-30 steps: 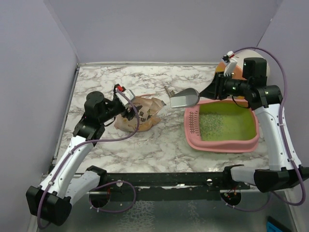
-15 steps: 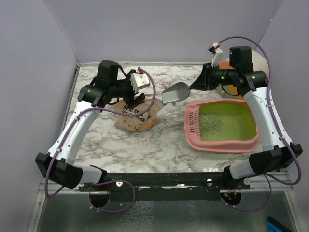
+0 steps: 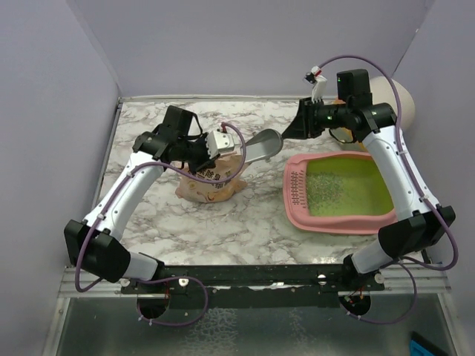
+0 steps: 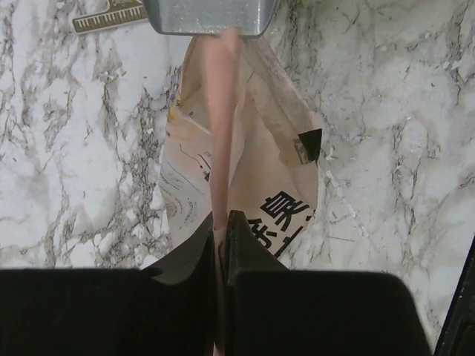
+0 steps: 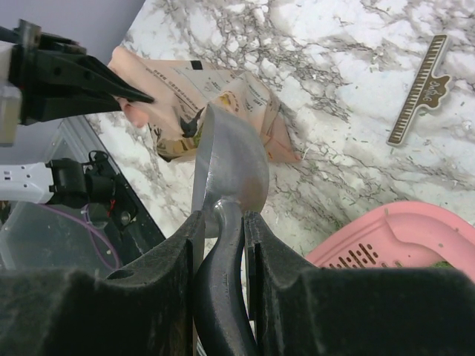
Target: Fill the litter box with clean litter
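Observation:
The pink litter box (image 3: 297,194) lies at the right, with pale-green clean litter (image 3: 345,185) spread over its lime-green inside; its slotted corner (image 5: 401,237) shows in the right wrist view. My left gripper (image 3: 206,167) (image 4: 220,222) is shut on the upper edge of the tan printed bag (image 3: 208,185) (image 4: 260,170). My right gripper (image 3: 297,127) (image 5: 223,230) is shut on the dark handle of the grey metal scoop (image 3: 261,144) (image 5: 231,167). The scoop's bowl hangs just above the bag's mouth, and its front edge (image 4: 208,16) shows at the top of the left wrist view.
A brown comb-like clip (image 5: 419,89) (image 4: 111,15) lies on the marble table beyond the bag. A cream cylinder (image 3: 402,96) stands at the back right behind the right arm. Purple walls close in the back and both sides.
My left arm moved down over the bag and its gripper shut on the bag's upper edge. My right gripper carried the scoop a little leftward to the bag's mouth.

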Tool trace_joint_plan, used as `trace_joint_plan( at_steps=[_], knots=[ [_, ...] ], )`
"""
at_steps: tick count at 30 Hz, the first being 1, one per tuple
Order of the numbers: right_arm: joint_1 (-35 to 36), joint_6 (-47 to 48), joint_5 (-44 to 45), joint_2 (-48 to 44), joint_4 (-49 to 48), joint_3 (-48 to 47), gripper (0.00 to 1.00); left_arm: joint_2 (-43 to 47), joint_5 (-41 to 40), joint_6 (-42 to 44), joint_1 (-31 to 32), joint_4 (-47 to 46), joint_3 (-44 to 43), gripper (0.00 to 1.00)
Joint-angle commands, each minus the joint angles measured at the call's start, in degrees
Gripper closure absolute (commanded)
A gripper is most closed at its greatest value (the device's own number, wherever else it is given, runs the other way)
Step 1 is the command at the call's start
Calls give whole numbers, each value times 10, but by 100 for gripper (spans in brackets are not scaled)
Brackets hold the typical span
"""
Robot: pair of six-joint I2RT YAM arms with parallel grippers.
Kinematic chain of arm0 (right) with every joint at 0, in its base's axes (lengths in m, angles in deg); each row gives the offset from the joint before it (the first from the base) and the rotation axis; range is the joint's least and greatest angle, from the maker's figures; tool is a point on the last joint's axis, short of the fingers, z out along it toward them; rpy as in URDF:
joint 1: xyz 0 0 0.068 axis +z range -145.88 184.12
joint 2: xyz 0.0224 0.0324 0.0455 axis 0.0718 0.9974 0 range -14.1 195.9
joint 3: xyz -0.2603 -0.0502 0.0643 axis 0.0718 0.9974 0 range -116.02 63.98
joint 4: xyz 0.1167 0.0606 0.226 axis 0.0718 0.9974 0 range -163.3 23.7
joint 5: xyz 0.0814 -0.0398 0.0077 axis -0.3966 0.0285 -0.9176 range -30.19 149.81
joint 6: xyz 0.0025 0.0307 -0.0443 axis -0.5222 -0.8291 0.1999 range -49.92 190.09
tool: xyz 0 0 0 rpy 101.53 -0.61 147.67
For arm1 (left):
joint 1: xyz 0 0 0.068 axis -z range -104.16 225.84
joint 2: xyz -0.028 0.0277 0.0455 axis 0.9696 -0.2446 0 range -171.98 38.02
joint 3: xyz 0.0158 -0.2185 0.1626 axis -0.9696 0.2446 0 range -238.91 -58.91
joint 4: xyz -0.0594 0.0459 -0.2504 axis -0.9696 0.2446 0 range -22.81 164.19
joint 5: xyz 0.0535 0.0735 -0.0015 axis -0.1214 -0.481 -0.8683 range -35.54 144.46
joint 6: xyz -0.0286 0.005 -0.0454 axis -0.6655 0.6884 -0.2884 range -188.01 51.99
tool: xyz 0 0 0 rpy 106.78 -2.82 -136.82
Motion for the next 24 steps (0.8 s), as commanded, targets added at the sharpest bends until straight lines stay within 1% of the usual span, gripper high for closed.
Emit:
trace_joint_plan(
  at_steps=[1, 6, 10, 13, 15, 19, 21, 24],
  knots=[
    [27, 16, -9, 6, -19, -21, 99, -2, -34, -17, 7, -18, 38, 100],
    [60, 25, 28, 24, -3, -34, 99, 30, -90, -43, 9, -78, 75, 100],
    [64, 9, 63, 18, -20, -29, 99, 63, -140, -74, 9, -130, 98, 100],
    [64, 5, 82, 18, -21, -34, 99, 83, -162, -102, 9, -168, 105, 100],
    [64, 5, 80, 22, -18, -39, 99, 90, -162, -122, 9, -189, 104, 100],
    [64, 8, 68, 30, -13, -45, 99, 102, -134, -146, 10, -221, 107, 100],
    [64, 9, 61, 33, -12, -47, 99, 112, -115, -150, 11, -238, 115, 100],
    [65, 10, 58, 31, -11, -46, 99, 132, -110, -153, 12, -270, 134, 100]
  ],
)
